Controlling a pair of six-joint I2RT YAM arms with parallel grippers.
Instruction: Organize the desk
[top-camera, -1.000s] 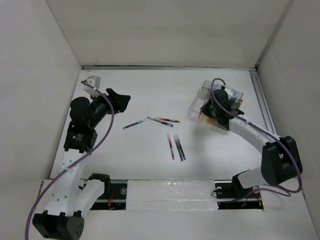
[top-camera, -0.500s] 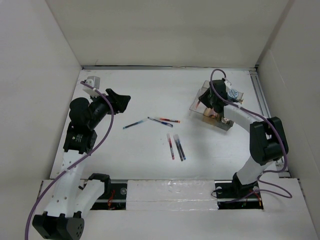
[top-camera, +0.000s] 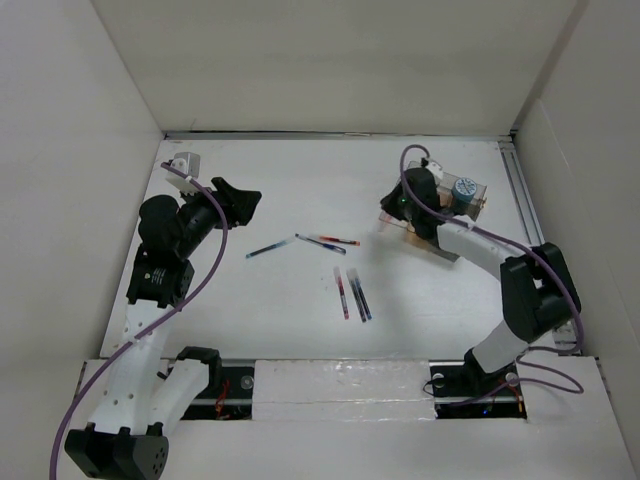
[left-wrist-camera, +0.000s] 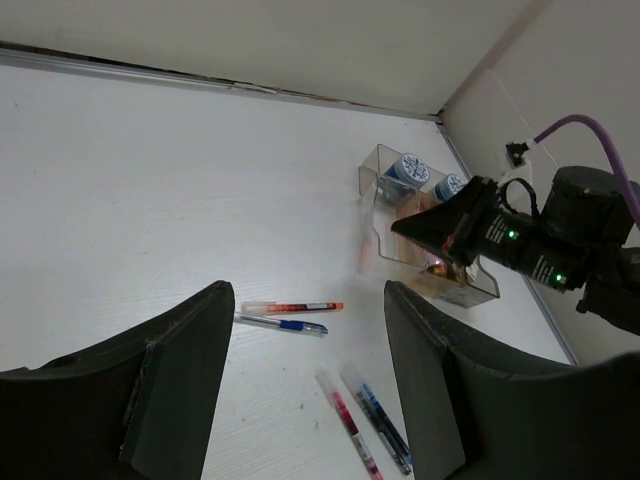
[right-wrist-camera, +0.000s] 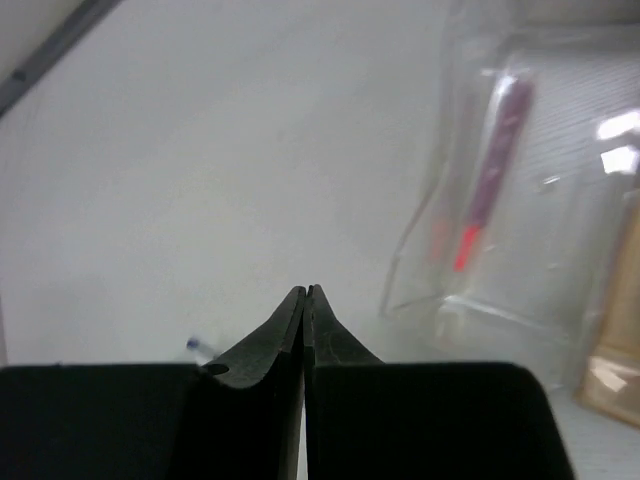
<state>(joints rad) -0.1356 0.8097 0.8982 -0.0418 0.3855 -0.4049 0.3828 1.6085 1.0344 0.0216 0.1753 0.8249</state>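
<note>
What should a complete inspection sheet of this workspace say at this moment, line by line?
Surface: white desk, matte, no spill seen.
Job's things: six loose pens mid-desk; clear tray at far right holds one pen and two blue-capped round items.
Clutter: nothing seen.
End effectors: left end effector open, empty; right end effector shut, empty, beside the tray.
Cables: a purple cable runs along each arm.
Surroundings: white panels around the desk; metal rail on the right edge.

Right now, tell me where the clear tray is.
Top view: the clear tray sits at the desk's far right, by the metal rail, the shut right claw at its left edge, loose pens further left.
</note>
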